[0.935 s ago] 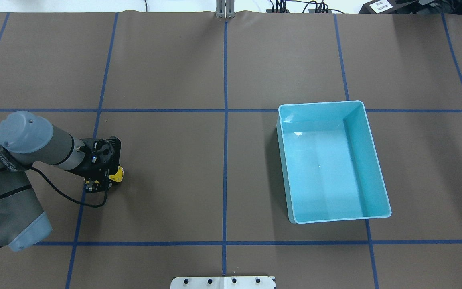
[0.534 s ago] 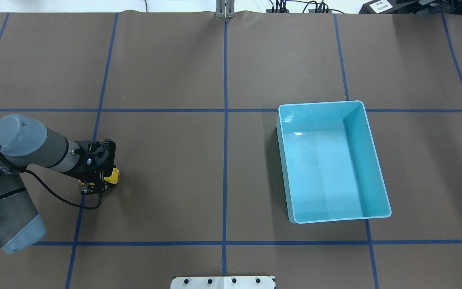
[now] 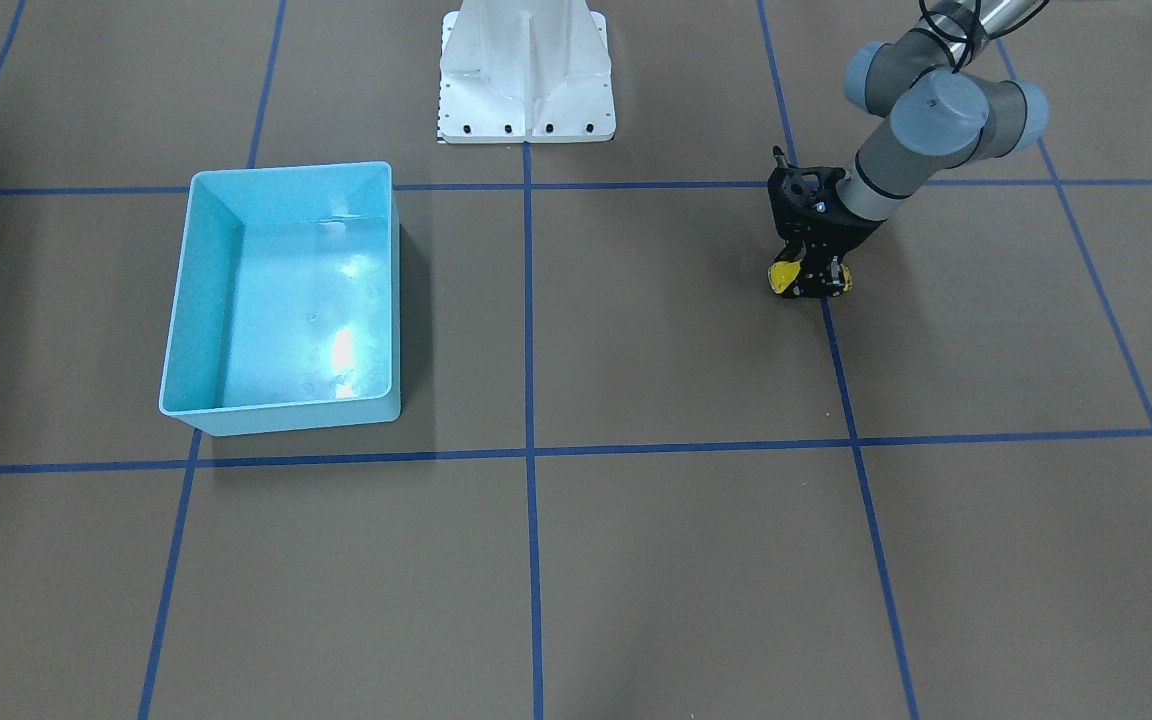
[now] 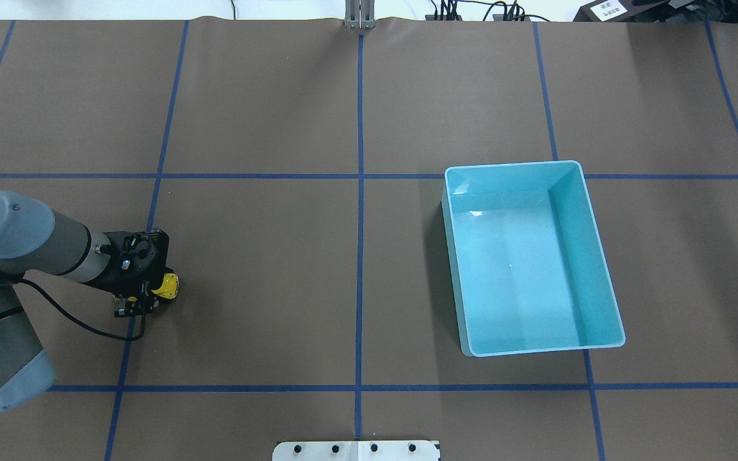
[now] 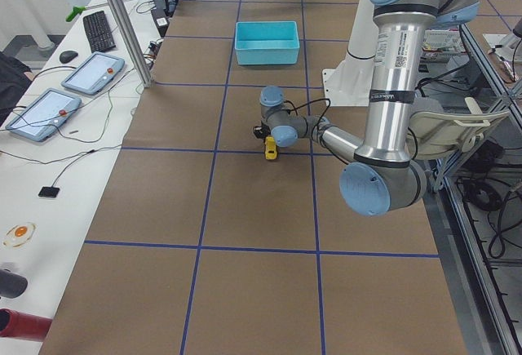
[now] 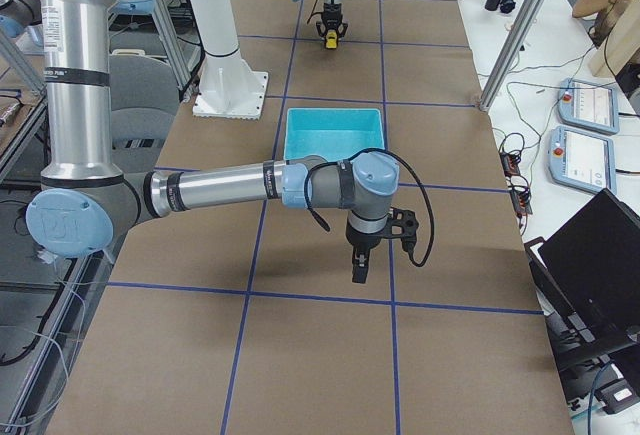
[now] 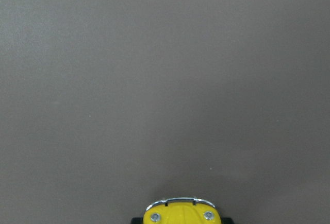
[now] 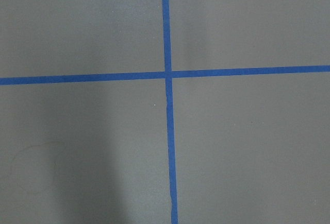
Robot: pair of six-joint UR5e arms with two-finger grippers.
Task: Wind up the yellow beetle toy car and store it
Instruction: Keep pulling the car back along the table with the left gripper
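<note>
The yellow beetle toy car (image 4: 166,285) is low at the brown table surface at the left, held by my left gripper (image 4: 153,292), which is shut on it. The car's nose sticks out to the right of the fingers. In the front-facing view the car (image 3: 786,277) shows beside the gripper (image 3: 810,283). The left wrist view shows only its yellow front and silvery bumper (image 7: 180,211) at the bottom edge. My right gripper (image 6: 358,273) hangs over the table in the exterior right view; it is open. The light-blue bin (image 4: 601,269) stands empty at the right.
Blue tape lines form a grid on the brown table cover. A white mounting plate (image 3: 526,70) sits at the robot's base. The right wrist view shows only a blue tape crossing (image 8: 167,74). Tablets and cables lie along the far table edge (image 5: 90,73).
My left gripper has moved left and slightly toward the robot's base, carrying the yellow car with it. The bin has not moved.
</note>
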